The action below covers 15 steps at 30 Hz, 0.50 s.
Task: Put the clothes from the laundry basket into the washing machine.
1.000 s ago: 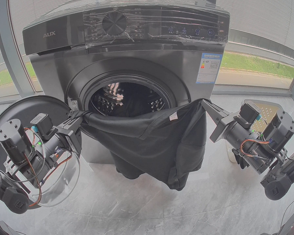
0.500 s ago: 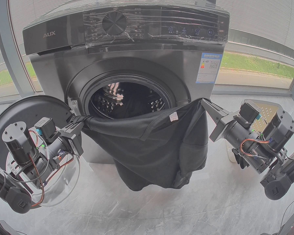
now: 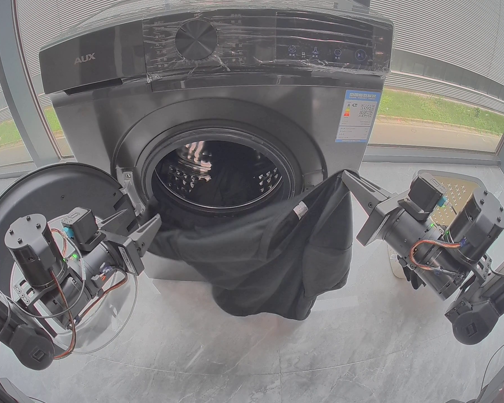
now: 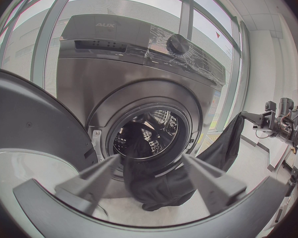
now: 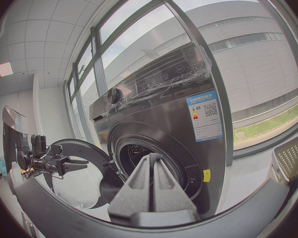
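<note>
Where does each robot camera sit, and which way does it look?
Head view: on the robot's head, looking forward and down at the washing machine; both arms show, left claw open, right claw pinching the dark garment.
Left wrist view: on the left wrist, facing the open drum; its own open claw shows.
Right wrist view: on the right wrist, facing the machine and laundry basket; its own shut claw shows.
Shared: each wrist view also catches the other arm's claw and the drum.
</note>
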Tool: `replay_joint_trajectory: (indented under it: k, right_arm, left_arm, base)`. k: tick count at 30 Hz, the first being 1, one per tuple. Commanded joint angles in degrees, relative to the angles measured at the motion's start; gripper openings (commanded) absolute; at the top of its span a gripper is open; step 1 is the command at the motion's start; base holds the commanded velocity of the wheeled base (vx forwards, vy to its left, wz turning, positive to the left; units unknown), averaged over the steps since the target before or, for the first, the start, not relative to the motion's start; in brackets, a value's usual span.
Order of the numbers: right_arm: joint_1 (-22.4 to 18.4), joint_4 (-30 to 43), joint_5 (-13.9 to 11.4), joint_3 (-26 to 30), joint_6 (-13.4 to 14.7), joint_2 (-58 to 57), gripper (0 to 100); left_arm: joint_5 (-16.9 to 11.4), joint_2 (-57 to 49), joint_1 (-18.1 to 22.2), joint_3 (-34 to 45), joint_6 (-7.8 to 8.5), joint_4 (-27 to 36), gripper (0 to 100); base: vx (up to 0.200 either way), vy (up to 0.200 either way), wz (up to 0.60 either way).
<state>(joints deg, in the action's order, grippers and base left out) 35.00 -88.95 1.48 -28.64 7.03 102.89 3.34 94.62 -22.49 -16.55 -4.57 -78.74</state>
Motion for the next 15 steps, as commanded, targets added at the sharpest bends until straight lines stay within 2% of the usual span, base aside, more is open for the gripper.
replay_joint_trajectory:
  k: [1,10,15]
  right_arm:
    - [0.86,-0.43,0.11,-0.19,0.09,0.21,0]
    - [5.69,-0.08,2.13,-1.86,1.40,1.26,0]
    - [6.40,0.19,2.13,-2.83,1.32,2.49,0]
  left_arm:
    - [-0.18,0.47,-0.54,1.26,0.09,-0.01,100]
    - [-0.62,5.31,-6.86,3.99,0.35,-0.98,100]
    - [-0.97,10.23,-10.99,4.16,-0.61,-7.48,100]
  base:
    - [0.000,0.000,0.00]
    - [0.000,0.000,0.00]
    - [0.000,0.000,0.00]
